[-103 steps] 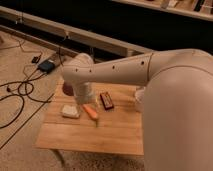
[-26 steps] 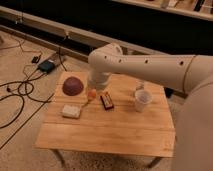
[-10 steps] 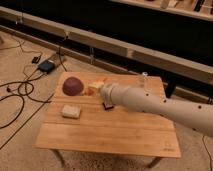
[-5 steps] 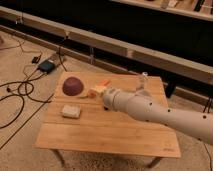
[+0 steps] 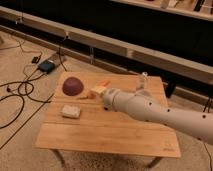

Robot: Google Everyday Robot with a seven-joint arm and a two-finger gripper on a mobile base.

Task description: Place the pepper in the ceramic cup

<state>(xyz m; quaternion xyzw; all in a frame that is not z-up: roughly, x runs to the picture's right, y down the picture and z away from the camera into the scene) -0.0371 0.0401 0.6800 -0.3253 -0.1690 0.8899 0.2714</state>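
We judge the pepper [image 5: 98,90] light, firm and smooth-skinned, apt to roll, best taken across its thicker middle. It is held above the worktop [image 5: 100,135] between the maroon dome [image 5: 73,85] and the arm [image 5: 150,110], long axis seemingly slanted, thin end toward the dome. The end effector [image 5: 143,82] shows at the left tip of the arm, by the pepper; it is shut.
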